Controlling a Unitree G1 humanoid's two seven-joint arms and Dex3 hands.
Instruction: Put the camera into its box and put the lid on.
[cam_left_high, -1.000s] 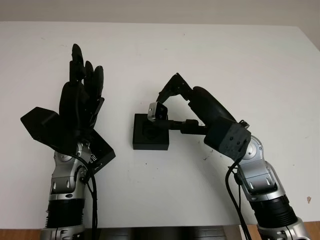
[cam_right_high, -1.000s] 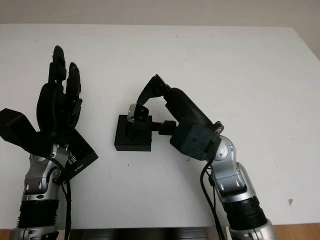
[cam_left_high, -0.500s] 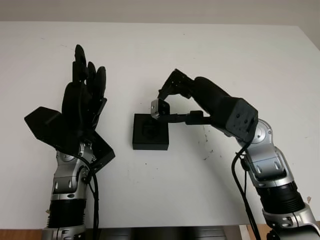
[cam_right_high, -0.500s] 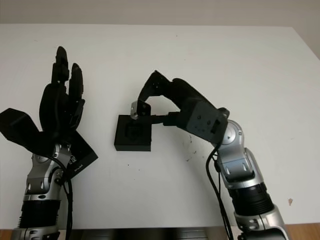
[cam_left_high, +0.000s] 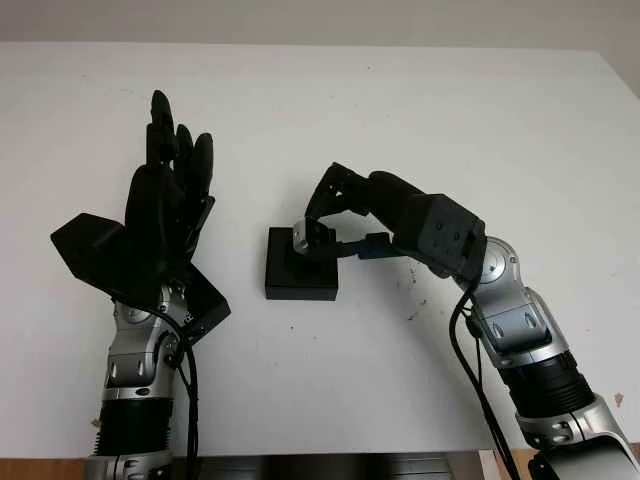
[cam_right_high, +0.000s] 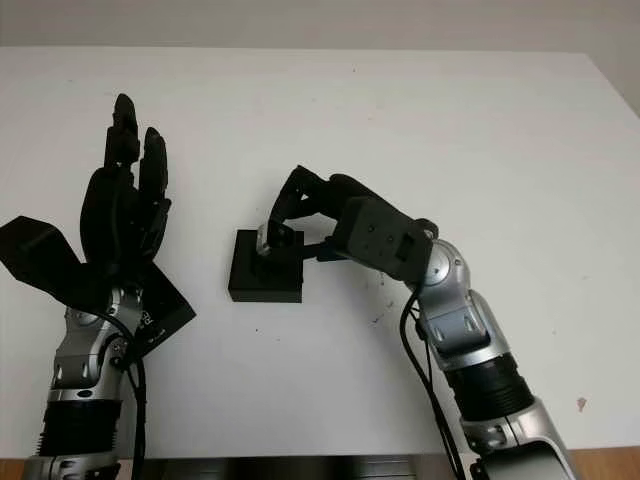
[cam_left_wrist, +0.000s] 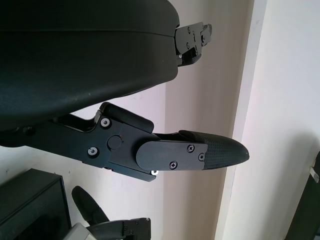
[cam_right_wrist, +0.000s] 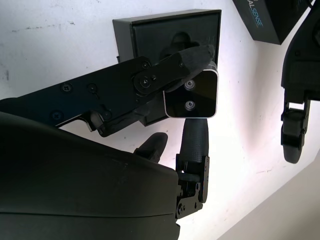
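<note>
Right hand: the right hand (cam_left_high: 335, 215) is pinching the camera (cam_left_high: 311, 237) between its fingers, holding it just above the open box (cam_left_high: 300, 270).
Camera: it is hanging over the box's moulded recess, tilted, its silver-edged face (cam_right_wrist: 191, 94) turned towards the wrist.
Box: it is sitting on the white table (cam_left_high: 400, 120), between the two arms.
Left hand: the left hand (cam_left_high: 165, 200) is raised to the left of the box, open and holding nothing.
Lid: the lid (cam_left_high: 190, 305) is lying by the left wrist, well apart from the box.
Doing it well: squaring the camera to the recess before lowering, then loosening the fingers only once it is seated.
Risk: a tilted camera is likely to catch on the recess edge.
</note>
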